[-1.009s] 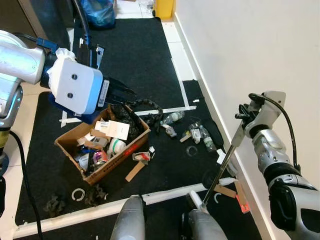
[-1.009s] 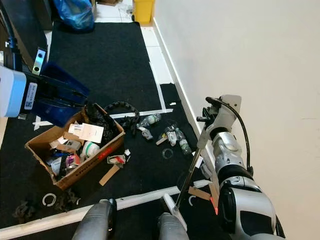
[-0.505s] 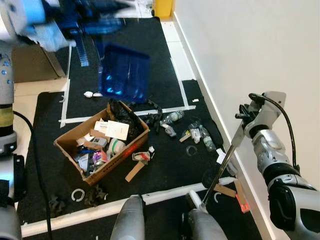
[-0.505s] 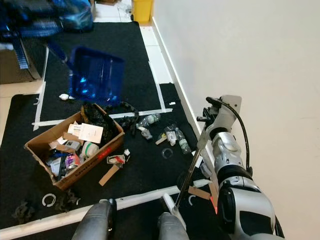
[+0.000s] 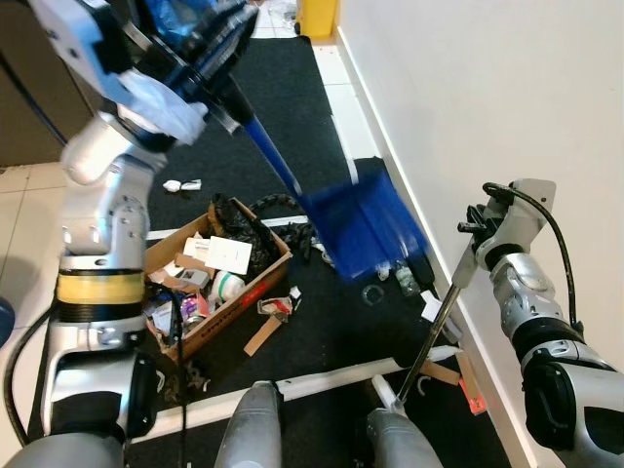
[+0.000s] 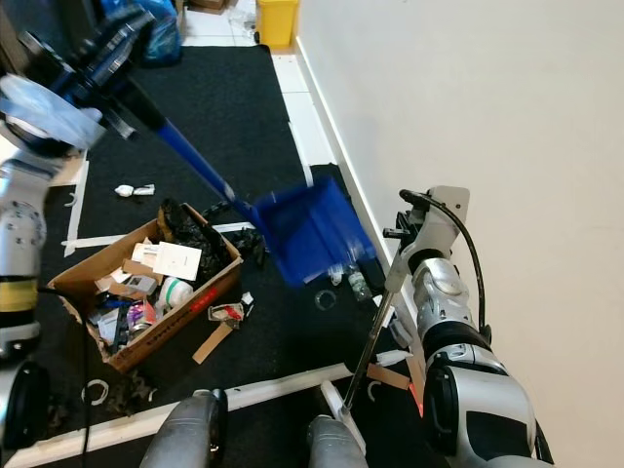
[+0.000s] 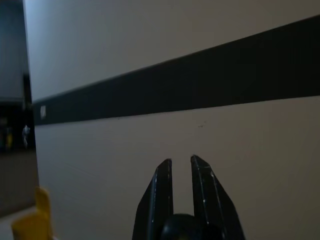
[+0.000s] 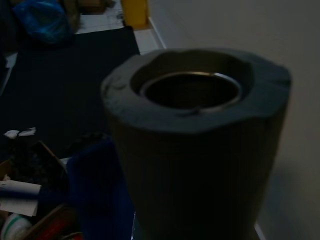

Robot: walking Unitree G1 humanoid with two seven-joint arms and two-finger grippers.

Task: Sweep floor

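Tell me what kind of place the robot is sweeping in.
Probably an indoor test or practice area, not a lived-in room: black floor mats edged with white tape lines, beside a plain wall, with a cardboard box of staged litter.

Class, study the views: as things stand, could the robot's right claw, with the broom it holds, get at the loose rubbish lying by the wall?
Probably yes. The right claw grips the broom, whose head rests on the floor near the wall. The rubbish lies close ahead, but the blue dustpan, held in the left claw, hangs partly over it.
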